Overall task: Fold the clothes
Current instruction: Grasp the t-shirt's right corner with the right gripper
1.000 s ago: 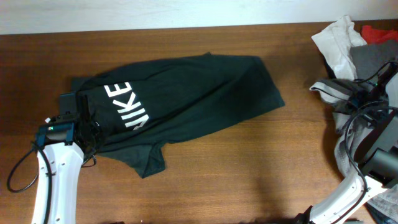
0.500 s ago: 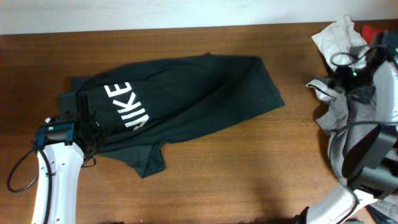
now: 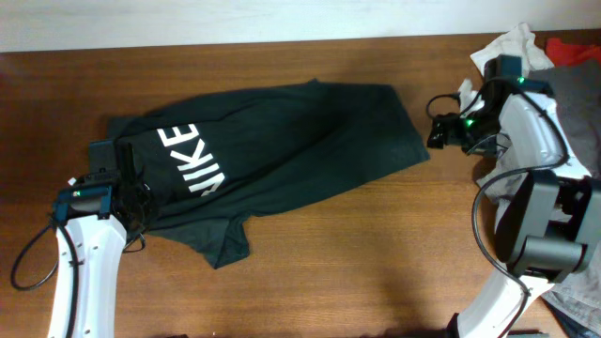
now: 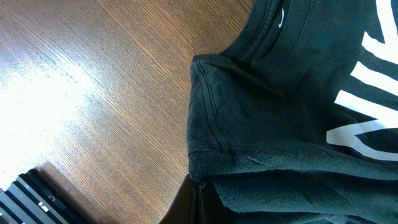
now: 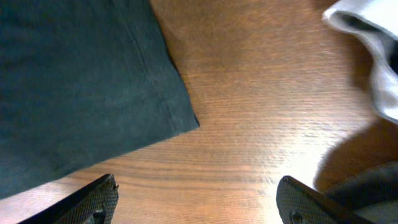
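Observation:
The clothes, a black T-shirt [image 3: 282, 150] with white lettering [image 3: 188, 160], lie spread slantwise on the wooden table [image 3: 376, 253]. At the shirt's left edge my left gripper [image 3: 124, 178] is shut on the fabric. In the left wrist view the closed fingers [image 4: 199, 202] pinch the sleeve hem [image 4: 202, 124] below the collar [image 4: 267, 31]. My right gripper [image 3: 438, 131] hovers open just right of the shirt's hem corner [image 3: 421, 150]. In the right wrist view that gripper [image 5: 199, 202] holds nothing, with bare wood between its fingers and the shirt corner [image 5: 180, 118] ahead to the left.
A heap of other garments sits at the right edge: a white one [image 3: 507, 56], a grey one [image 3: 563, 94] and something red [image 3: 573, 47]. The white garment [image 5: 373, 62] and the grey one [image 5: 367, 193] lie close to the right finger.
My right arm has swung left from the garment heap to the shirt's right corner, and its jaws have spread wider. The left arm and the shirt have not moved.

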`<act>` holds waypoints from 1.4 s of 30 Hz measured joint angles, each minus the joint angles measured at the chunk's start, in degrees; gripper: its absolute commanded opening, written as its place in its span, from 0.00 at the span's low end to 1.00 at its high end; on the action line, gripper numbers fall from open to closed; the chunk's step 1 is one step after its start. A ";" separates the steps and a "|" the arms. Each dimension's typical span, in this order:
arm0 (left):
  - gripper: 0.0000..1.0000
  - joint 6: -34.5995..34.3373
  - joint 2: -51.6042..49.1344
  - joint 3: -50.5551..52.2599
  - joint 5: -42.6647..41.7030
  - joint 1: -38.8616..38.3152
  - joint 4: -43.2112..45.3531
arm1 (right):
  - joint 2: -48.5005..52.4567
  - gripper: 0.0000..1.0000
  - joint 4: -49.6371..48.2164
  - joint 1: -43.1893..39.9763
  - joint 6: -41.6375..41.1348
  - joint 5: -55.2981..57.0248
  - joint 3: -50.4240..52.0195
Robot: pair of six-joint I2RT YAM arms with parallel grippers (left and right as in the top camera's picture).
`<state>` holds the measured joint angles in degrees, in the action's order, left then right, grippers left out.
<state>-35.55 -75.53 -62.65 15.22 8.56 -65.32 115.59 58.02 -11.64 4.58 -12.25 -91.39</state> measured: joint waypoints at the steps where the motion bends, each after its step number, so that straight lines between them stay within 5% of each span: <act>1: 0.00 0.00 0.00 0.00 0.00 0.00 0.00 | 0.04 0.85 -1.40 0.13 0.17 -0.28 1.27; 16: 0.00 0.00 0.00 0.00 -0.02 0.00 0.00 | 0.11 0.77 -17.55 4.24 1.42 -1.40 13.62; 33: 0.00 0.00 0.00 0.00 -0.02 0.00 0.00 | 0.11 0.62 -20.44 4.42 1.22 -1.40 15.13; 42: 0.00 0.00 0.00 0.00 -0.02 0.00 0.00 | 0.74 0.26 -21.05 6.49 1.09 -1.40 15.13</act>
<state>-35.55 -75.53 -62.65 15.20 8.56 -65.32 116.33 36.97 -5.15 5.67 -13.65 -76.27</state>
